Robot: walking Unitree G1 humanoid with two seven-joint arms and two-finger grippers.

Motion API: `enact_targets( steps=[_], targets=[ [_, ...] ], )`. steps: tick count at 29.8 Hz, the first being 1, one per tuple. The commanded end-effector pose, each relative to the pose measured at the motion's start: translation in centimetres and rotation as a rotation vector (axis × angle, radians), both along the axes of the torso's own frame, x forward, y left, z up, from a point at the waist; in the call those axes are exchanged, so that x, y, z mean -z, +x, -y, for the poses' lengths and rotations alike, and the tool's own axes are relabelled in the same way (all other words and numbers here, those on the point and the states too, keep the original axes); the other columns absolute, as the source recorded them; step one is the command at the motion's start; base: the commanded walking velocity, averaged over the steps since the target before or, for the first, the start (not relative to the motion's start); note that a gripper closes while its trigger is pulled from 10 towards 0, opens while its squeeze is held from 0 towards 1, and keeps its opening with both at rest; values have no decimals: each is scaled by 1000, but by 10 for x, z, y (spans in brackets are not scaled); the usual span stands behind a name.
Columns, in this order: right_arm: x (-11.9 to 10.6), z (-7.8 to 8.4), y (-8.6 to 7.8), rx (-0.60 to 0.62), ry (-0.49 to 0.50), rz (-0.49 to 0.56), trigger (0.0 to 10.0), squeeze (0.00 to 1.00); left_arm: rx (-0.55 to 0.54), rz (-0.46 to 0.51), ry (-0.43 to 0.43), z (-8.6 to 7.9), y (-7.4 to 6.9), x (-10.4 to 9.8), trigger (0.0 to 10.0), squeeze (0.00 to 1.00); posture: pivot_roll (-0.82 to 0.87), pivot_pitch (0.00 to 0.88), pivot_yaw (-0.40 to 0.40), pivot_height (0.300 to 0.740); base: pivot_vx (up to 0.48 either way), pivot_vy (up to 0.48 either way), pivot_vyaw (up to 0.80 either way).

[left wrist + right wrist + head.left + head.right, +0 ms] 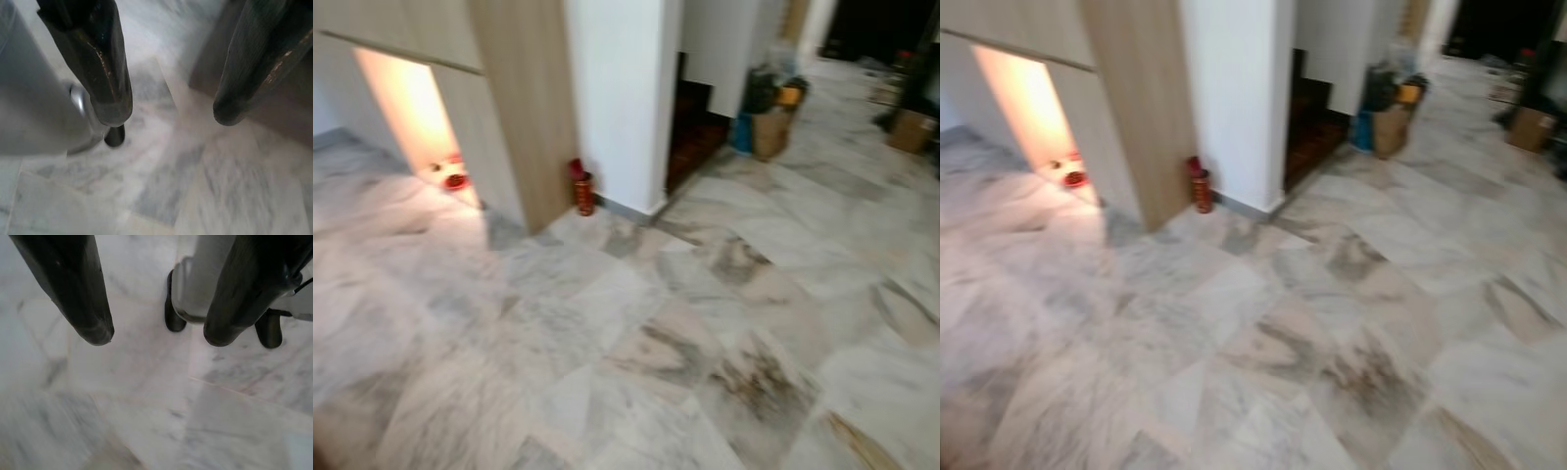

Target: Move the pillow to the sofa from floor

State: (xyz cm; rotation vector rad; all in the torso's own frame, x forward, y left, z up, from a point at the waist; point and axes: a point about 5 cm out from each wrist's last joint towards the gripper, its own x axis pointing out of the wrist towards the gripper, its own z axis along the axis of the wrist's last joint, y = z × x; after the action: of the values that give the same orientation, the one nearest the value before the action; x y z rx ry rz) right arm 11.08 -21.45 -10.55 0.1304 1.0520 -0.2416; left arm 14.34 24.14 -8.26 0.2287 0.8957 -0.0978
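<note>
Left and right eye views, blurred: a marble floor (pixel 636 333), one wooden cabinet (pixel 514 108) with a lit niche, one white pillar (pixel 617 98), one red container (pixel 582 191) at its foot, and what may be one cardboard box (pixel 909 129) far right.

Left wrist: left gripper (pixel 168 115), two fingers spread, holding nothing, above the floor.

Right wrist: right gripper (pixel 156 338), two fingers spread, empty
</note>
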Motion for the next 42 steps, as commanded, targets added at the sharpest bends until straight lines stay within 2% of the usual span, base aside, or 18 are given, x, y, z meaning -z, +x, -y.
enact_targets(
  steps=[1, 13, 17, 26, 42],
  targets=[
    [-20, 6, 57, 48, 56, 76, 10000, 0, -219, -125, -120, 6, 3, 7, 10000, 0, 81, 62, 32, 740, 0, 0, 800],
    [-20, 6, 60, -16, 38, 63, 10000, 0, -218, -123, -115, 10, 5, 7, 10000, 0, 97, 57, 24, 740, 0, 0, 800],
    [-20, 6, 58, -24, 43, 61, 10000, 0, -195, -138, -81, 10, 0, 9, 10000, 0, 102, 61, 19, 740, 0, 0, 800],
    [-18, 9, 53, -50, 36, 44, 10000, 0, -221, -168, -93, 9, -17, 14, 10000, 0, 124, 84, 9, 740, 0, 0, 800],
    [-18, 7, 54, -41, 37, 51, 10000, 0, -209, -178, -83, 6, -19, 15, 10000, 0, 102, 103, 31, 740, 0, 0, 800]
  ],
)
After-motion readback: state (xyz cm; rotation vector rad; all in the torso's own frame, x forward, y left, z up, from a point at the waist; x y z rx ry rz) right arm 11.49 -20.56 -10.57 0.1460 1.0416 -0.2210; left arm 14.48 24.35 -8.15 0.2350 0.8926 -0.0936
